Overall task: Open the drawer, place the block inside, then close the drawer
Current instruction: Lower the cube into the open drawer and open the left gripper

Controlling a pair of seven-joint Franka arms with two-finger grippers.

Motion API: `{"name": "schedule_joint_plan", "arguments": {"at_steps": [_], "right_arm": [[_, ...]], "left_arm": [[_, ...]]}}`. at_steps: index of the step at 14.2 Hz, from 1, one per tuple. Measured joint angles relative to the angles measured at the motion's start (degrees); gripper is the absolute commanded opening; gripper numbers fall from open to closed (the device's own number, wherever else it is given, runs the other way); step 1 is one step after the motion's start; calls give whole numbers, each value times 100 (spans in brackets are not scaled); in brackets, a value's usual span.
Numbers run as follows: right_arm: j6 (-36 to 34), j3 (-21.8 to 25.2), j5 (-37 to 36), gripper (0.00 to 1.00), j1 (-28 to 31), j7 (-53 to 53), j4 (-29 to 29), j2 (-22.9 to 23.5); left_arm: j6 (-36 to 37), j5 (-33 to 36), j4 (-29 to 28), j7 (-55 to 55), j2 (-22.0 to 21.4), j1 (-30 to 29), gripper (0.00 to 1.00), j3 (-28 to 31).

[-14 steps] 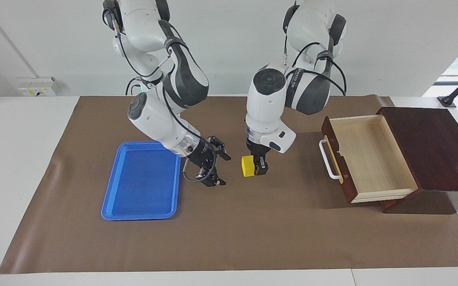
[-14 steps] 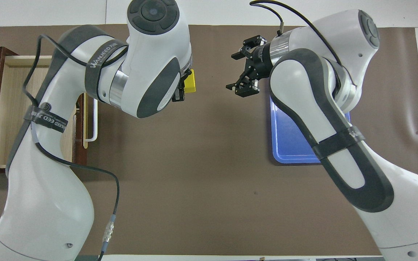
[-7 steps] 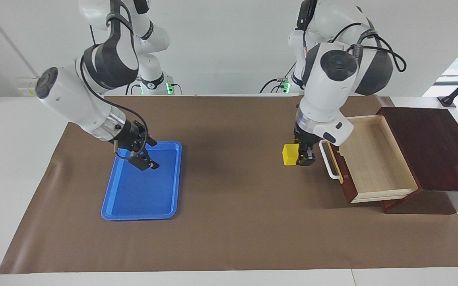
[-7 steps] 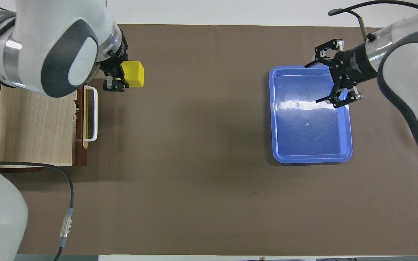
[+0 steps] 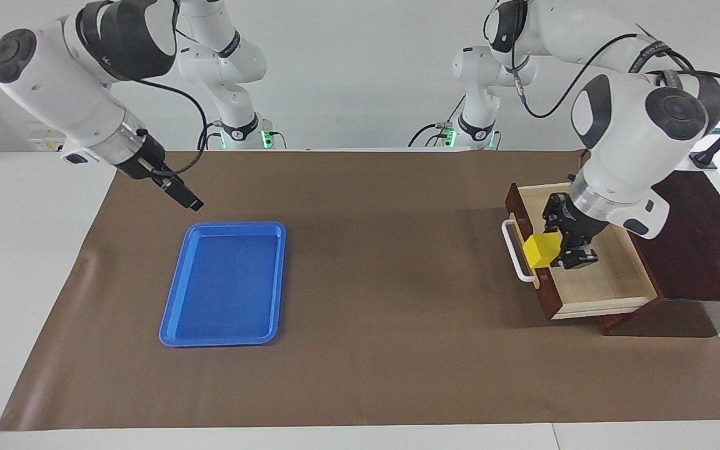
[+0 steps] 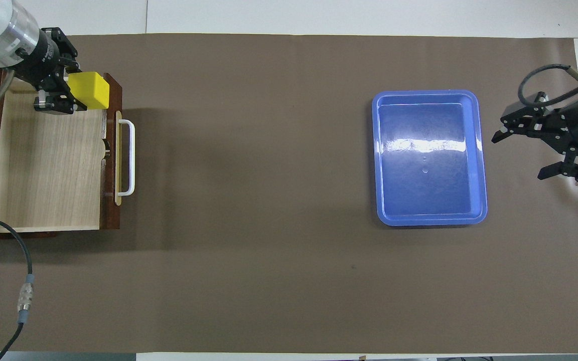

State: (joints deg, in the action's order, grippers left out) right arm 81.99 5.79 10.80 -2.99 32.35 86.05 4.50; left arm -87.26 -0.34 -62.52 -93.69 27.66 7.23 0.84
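Note:
The drawer stands pulled open out of its dark wooden box at the left arm's end of the table, with its white bar handle toward the table's middle. Its pale interior holds nothing. My left gripper is shut on the yellow block and holds it in the air over the drawer's front edge. In the overhead view the block sits by the drawer's front corner, with the left gripper over the interior. My right gripper is open and empty, raised over the mat beside the blue tray.
A flat blue tray lies empty on the brown mat toward the right arm's end; it also shows in the overhead view. The right gripper hangs over the mat between the tray and the mat's edge.
My left arm carried the yellow block from the table's middle to over the open drawer's front. My right gripper drew back from over the tray toward its own end.

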Motion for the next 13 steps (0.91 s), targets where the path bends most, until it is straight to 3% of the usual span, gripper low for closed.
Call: {"name": "schedule_joint_plan", "arguments": {"at_steps": [6,9,13], "right_arm": [[138,2,-707,100,44,-3067,438,-333],[495,0,-744,100,44,-3410,835,-443],[597,0,-934,100,44,-3416,928,-524]], "left_arm": [[-996,0,-1671,473,-671,-392,0,11],[-1146,0,-2341,802,-1004,-607,0,22],[-1724,0,-3207,926,-1392,-843,0,28]]}}
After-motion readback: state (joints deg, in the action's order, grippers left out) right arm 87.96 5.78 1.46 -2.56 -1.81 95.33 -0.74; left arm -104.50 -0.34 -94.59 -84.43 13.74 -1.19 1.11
